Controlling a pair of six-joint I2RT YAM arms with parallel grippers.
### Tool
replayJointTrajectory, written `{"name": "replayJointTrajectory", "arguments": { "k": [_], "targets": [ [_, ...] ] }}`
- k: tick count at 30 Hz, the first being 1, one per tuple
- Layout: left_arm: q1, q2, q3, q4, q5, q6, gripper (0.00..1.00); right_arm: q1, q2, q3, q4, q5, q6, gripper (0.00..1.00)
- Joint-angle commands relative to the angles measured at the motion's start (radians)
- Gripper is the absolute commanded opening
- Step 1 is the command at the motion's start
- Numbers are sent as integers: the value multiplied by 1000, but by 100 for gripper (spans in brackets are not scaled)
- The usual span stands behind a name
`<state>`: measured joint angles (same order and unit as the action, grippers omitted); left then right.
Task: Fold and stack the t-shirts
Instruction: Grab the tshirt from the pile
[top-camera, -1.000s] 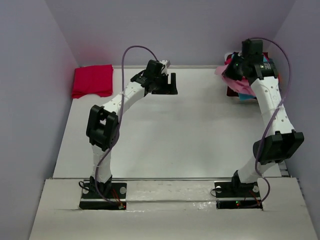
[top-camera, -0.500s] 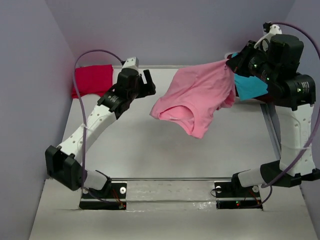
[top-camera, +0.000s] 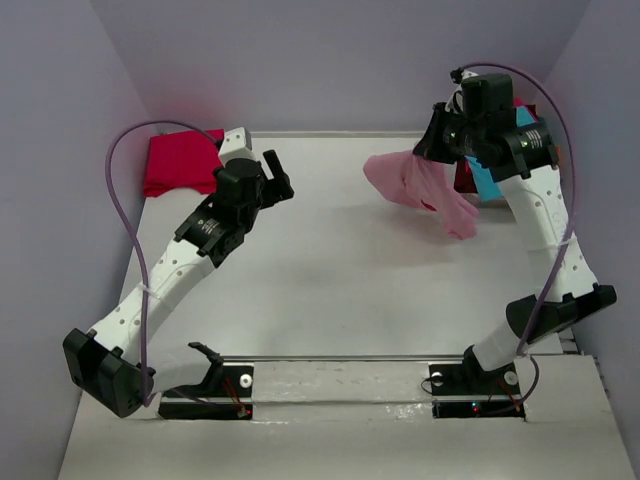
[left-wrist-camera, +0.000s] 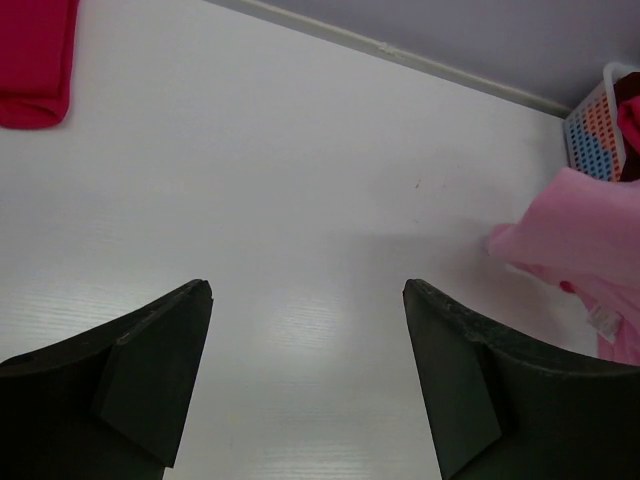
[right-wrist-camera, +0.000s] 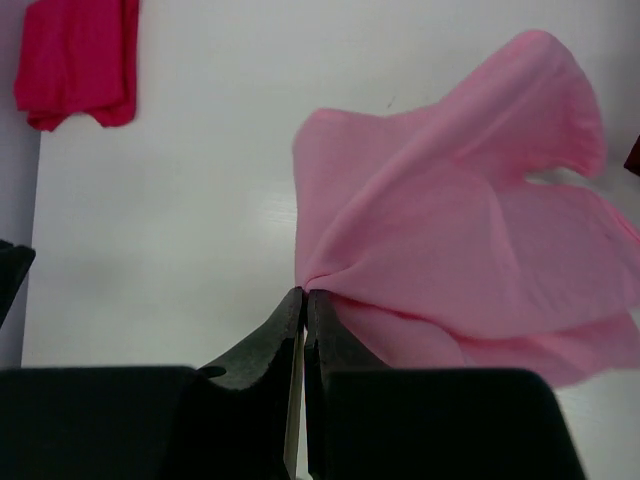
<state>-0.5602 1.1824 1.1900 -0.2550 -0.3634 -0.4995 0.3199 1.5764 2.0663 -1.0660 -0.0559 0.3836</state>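
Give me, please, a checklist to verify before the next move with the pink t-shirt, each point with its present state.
1. Grip: right gripper shut on the pink t-shirt: ok.
2. Shirt spread flat: not ok, it hangs bunched from the gripper.
3. Other arm: left gripper open, holding nothing: ok.
4. Room on the table between the arms to lay the shirt: ok.
5. Folded red t-shirt lies at the far left, apart from the pink one: ok.
6. Which part of the shirt is pinched: cannot tell.
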Motion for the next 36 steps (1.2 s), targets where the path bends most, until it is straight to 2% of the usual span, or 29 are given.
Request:
{"name": "replayJointTrajectory", "arguments": {
  "k": [1, 3, 5, 10, 14, 18, 20, 21, 22, 23, 24, 25, 26, 27, 28, 29, 32, 36],
  "targets": [
    [0, -23, -12, 28, -60, -17, 89, 157, 95, 297, -116, 17, -32, 7],
    [0, -21, -15, 25, -63, -14, 89, 270, 113, 257, -85, 178, -60, 7],
    [0, -26, -20, 25, -68, -13, 89, 271, 54, 194, 33, 168, -43, 7],
    [0, -36, -27, 17, -81, -11, 89, 271, -27, 216, 84, 185, -31, 7],
    [-9, -30, -26, 20, -80, -13, 89, 271, 34, 198, 24, 225, -42, 7],
    [-9, -21, -27, 17, -80, -13, 89, 271, 45, 14, 87, 249, -22, 7],
    [-9, -23, -33, 17, -75, -17, 89, 271, 103, -15, 81, 216, -25, 7],
    [-9, -26, -39, 16, -74, -20, 89, 271, 132, -27, 75, 194, -28, 10],
    [-9, -26, -43, 16, -72, -22, 89, 271, 160, -35, 55, 159, -25, 18],
    [-9, -27, -47, 16, -71, -24, 89, 271, 206, -44, 49, 143, -16, 37],
    [-9, -27, -47, 16, -71, -25, 89, 271, 221, -54, 44, 130, -8, 37],
    [-9, -29, -49, 14, -71, -25, 89, 271, 226, -83, 50, 114, 10, 61],
    [-9, -29, -49, 16, -71, -27, 89, 271, 218, -104, 60, 110, 20, 61],
    [-9, -30, -50, 16, -74, -25, 89, 271, 208, -129, 72, 105, 23, 70],
    [-9, -30, -50, 14, -74, -27, 89, 271, 197, -167, 84, 103, 29, 74],
    [-9, -29, -55, 14, -72, -27, 89, 271, 183, -181, 77, 106, 40, 84],
    [-9, -23, -62, 20, -65, -28, 89, 271, 168, -244, 41, 151, 58, 85],
    [-9, -7, -66, 28, -43, -25, 89, 271, 91, -414, 58, 120, 125, 84]
  ]
}}
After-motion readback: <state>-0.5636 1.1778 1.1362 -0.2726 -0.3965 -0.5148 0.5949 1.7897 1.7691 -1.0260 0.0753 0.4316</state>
